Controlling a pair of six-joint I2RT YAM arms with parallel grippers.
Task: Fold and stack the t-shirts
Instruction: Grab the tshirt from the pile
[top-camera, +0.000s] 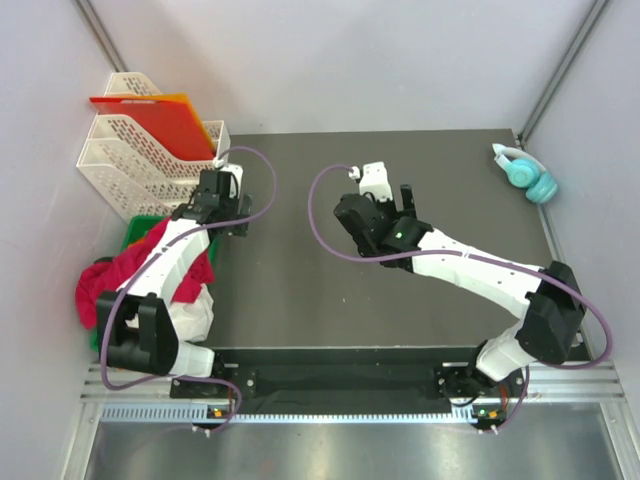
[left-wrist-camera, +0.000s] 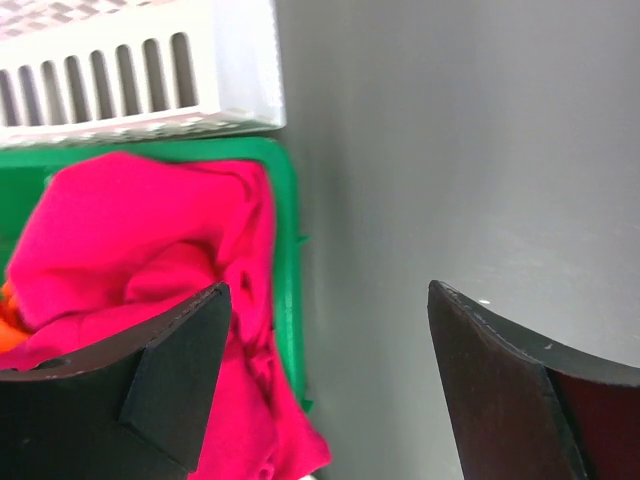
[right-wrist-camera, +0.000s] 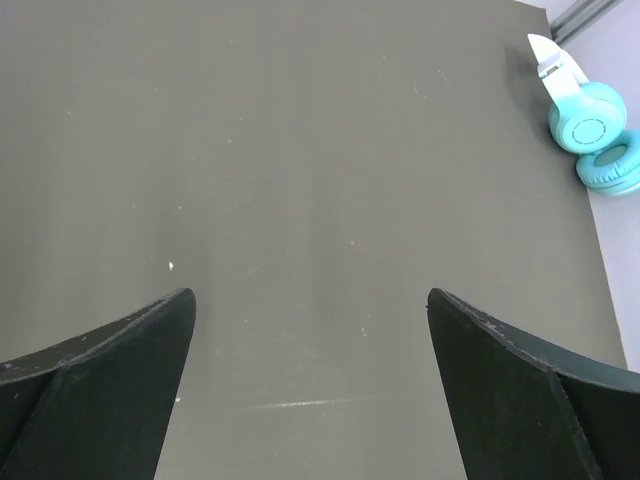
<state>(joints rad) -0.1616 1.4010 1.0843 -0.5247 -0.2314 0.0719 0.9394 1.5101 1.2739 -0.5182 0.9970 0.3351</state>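
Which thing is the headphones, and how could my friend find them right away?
Look at the big dark table, then go to its far right corner, by the wall. The headphones lie there alone, the only teal thing, with two round ear cups, far from the white baskets and red t-shirts on the left.

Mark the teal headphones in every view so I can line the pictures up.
Top external: headphones at the table's far right corner.
Left wrist: not in it.
Right wrist: headphones in the upper right corner of the picture, at the table's right edge.
Shared landmark: the dark table, which shows in all three views.
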